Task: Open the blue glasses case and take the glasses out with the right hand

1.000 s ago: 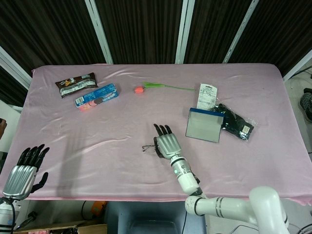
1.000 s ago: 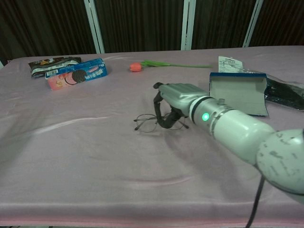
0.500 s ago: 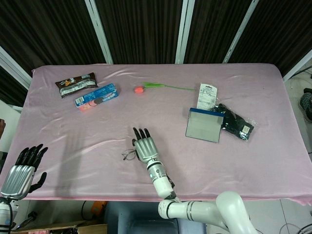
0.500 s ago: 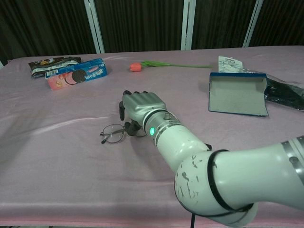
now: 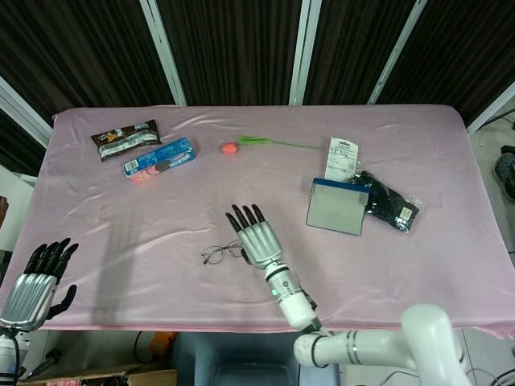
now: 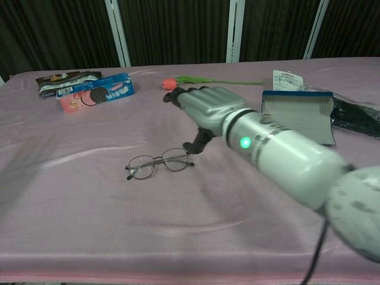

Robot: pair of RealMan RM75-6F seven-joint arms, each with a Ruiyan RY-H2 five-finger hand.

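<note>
Near the table's front centre, your right hand (image 6: 205, 107) has lifted off the glasses (image 6: 159, 164), fingers spread and empty (blue glasses case (image 5: 338, 206) open, far right), so the take-out looks finished.

You are looking at a right hand (image 5: 257, 240) showing a ribbed, silver metallic back and black fingers (image 6: 176, 98), with a dark thumb sticking out beneath it in the chest view. Behind it, a dark band is ringing the wrist (image 6: 228, 126), and a small green light (image 6: 244, 142) is glowing on the glossy white forearm (image 6: 285, 163). Near the table's edge, black rings are circling the white arm segments (image 5: 354, 347). At the near left, your left hand (image 5: 32, 285) is showing the same silver back and black fingers.
</note>
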